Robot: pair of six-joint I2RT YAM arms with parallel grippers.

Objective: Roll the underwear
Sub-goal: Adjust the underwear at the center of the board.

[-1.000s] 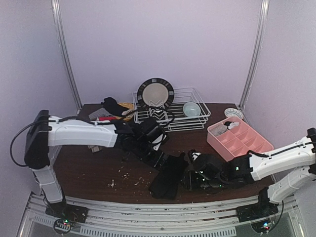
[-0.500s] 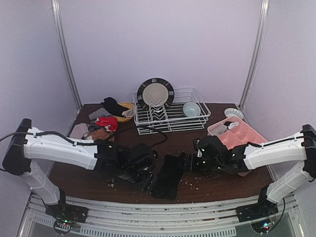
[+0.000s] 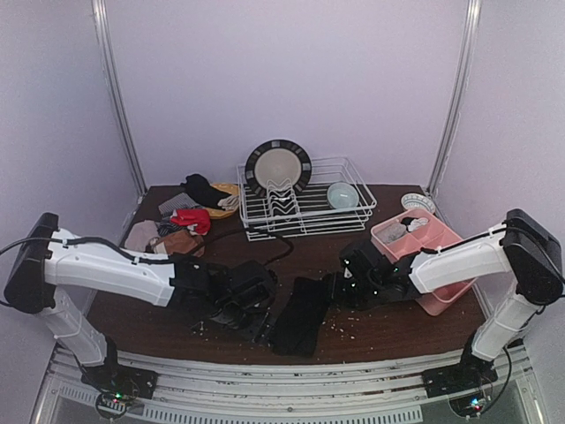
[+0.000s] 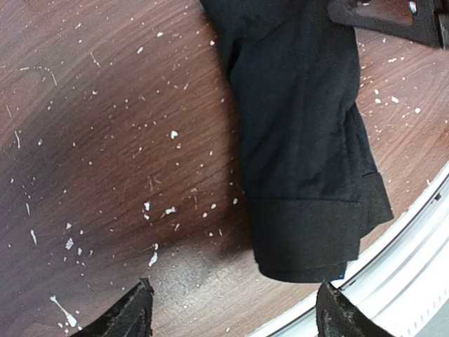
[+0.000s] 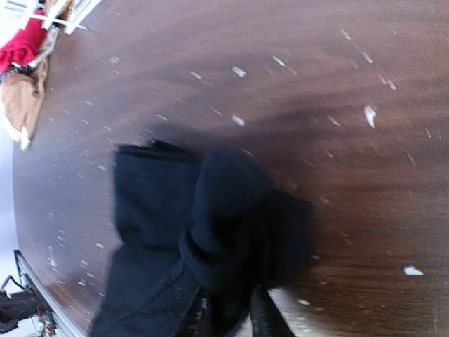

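Dark wood table [image 3: 150, 305], flecked with pale crumbs [image 4: 173, 133], ends at a white rail [image 4: 421, 253] just beside the black underwear [image 3: 300, 316], whose waistband end lies almost at that edge. Open wood stretches left of the garment. The left gripper [image 4: 235, 312] hangs wide open and empty by the waistband. The right gripper [image 5: 228, 319] is at the opposite end, its fingers nearly closed on a bunched fold.

black underwear [image 4: 302, 140]: top end cut by the frame edge in left wrist view; blurred in right wrist view, lower part runs off the bottom
left gripper [image 4: 235, 312]: only two fingertips show, at the bottom edge
right gripper [image 5: 228, 319]: fingers mostly off frame, tips buried in bunched cloth
red garment [image 5: 24, 45]: cut by the left edge, blurred
pink tray [image 3: 439, 231]: contents too small to tell
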